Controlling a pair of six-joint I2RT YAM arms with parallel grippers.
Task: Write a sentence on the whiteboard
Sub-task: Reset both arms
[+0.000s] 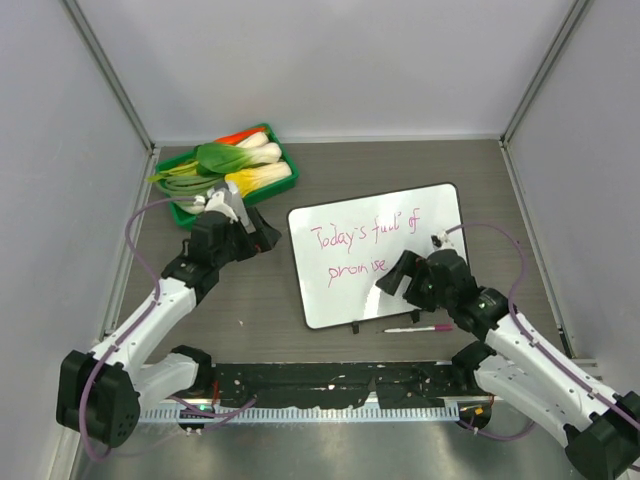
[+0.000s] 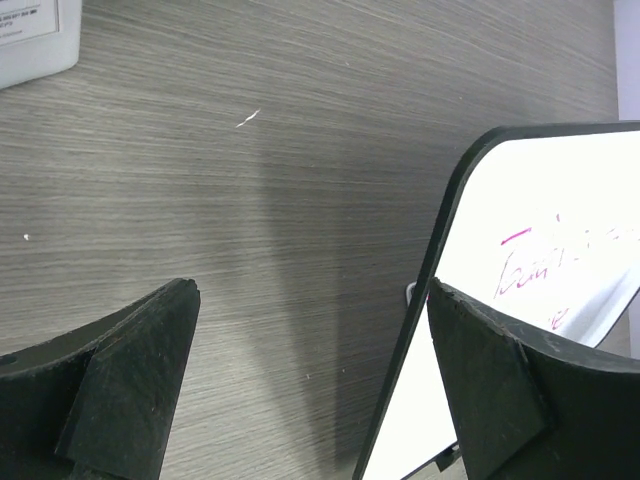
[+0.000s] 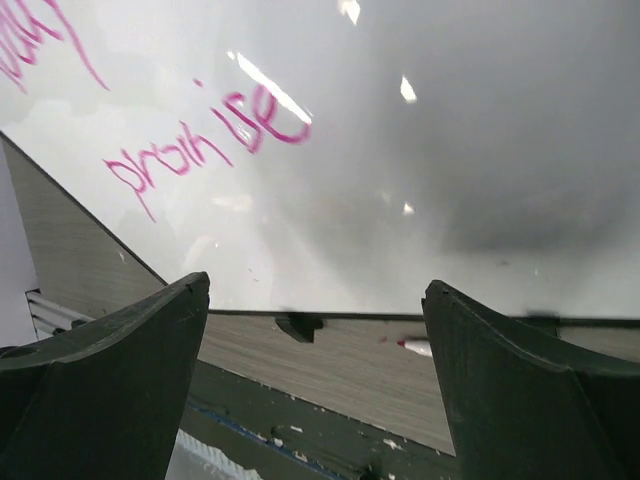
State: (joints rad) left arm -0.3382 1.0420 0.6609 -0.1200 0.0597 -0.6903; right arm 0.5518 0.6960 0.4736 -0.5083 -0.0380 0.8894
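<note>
**Two grippers apart, one tray full**

Nearest, we see the right gripper (image 1: 393, 281) spread empty over the whiteboard (image 1: 420, 215), which lies on the bench (image 1: 480, 180) bearing the sentence (image 1: 362, 242); the left gripper (image 1: 262, 232) gapes beside it. Farthest, a green tray (image 1: 284, 148) holds leeks (image 1: 262, 176) and greens (image 1: 215, 156).

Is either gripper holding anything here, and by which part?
Nothing. The left gripper and right gripper are open and empty; the marker lies on the table.

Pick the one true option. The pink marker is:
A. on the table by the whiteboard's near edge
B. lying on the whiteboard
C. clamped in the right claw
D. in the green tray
A: the marker lies on the table just off the near edge of the whiteboard, while the right claw is open and empty.
</note>
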